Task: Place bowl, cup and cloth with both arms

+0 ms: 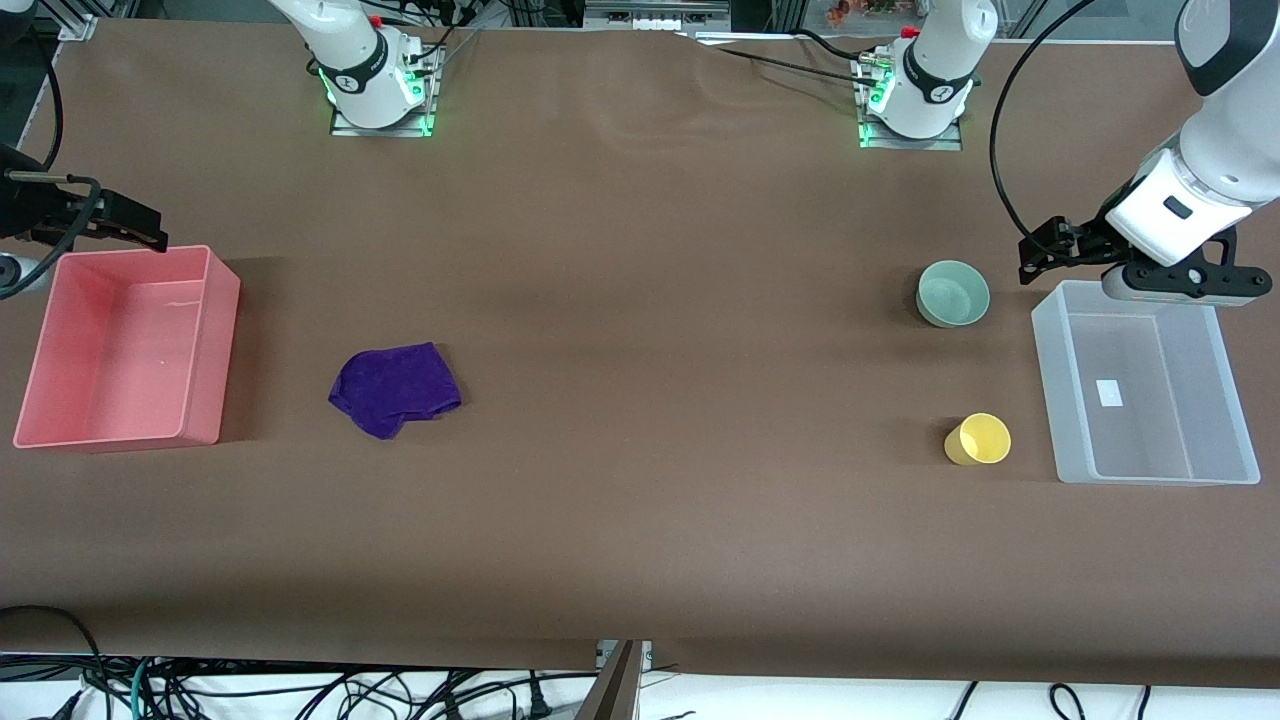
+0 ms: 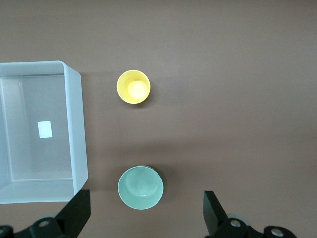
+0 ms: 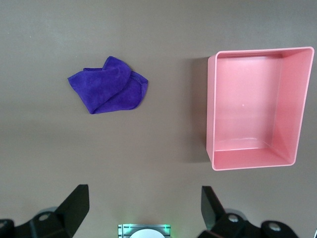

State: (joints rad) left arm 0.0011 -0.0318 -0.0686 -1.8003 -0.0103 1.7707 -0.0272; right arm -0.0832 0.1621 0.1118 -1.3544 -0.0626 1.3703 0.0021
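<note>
1. The bowl (image 1: pixel 953 293), pale mint green, sits upright on the brown table (image 1: pixel 640 500) at the right of the front view, just beside the upper corner of the clear bin (image 1: pixel 1144 382).
2. The cup (image 1: pixel 978 439), plain yellow, stands lower in the same view, mouth up, beside the clear bin's lower end and well apart from the bowl.
3. The cloth (image 1: pixel 395 389), deep purple and rumpled, lies at centre-left of the front view, near the pink bin (image 1: pixel 125 346) but not touching it.
4. Both bins hold nothing but a small white label (image 2: pixel 45 129) on the clear bin's floor.
5. The left gripper (image 1: pixel 1050 252) hangs at the right edge of the front view, over the table by the clear bin's upper corner; its fingers (image 2: pixel 77 212) are spread wide apart, holding nothing.
6. The right gripper (image 1: pixel 120 225) hangs at the left edge, over the pink bin's upper rim; its fingers (image 3: pixel 74 206) are likewise spread and hold nothing.
</note>
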